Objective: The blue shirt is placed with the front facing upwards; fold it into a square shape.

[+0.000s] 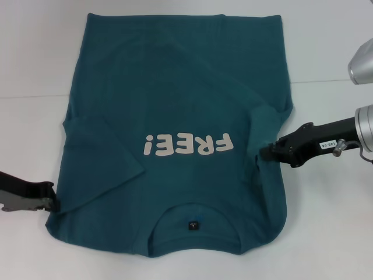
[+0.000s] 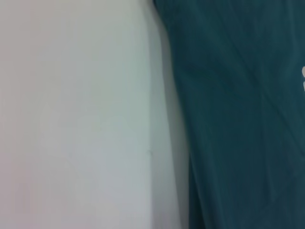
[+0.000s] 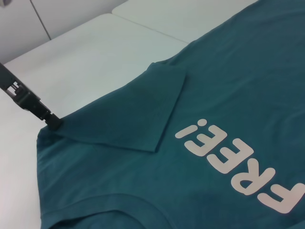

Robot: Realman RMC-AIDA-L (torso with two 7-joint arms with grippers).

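I've got the shirt [image 1: 175, 105] lying flat on the white worktop [image 1: 35, 70], front up, collar nearest me and the white "FREE!" lettering [image 1: 189, 144] reading upside down from the head camera. Both sleeves are folded in over the body: the left one lies as a flap across the chest, the right one is tucked in at the side.

My left gripper [image 1: 53, 205] sits low at the shirt's left shoulder edge, its tip touching the cloth where the sleeve fold begins; the right wrist camera shows that same tip [image 3: 52, 121] pressed against the fabric. Its jaws are slightly parted, but I can't tell whether they have cloth between them.

My right gripper [image 1: 265, 153] is at the shirt's right edge, level with the lettering, its tip against the tucked sleeve. Its jaws are shut.

The left wrist camera shows only the shirt's edge [image 2: 238, 119] beside bare worktop.
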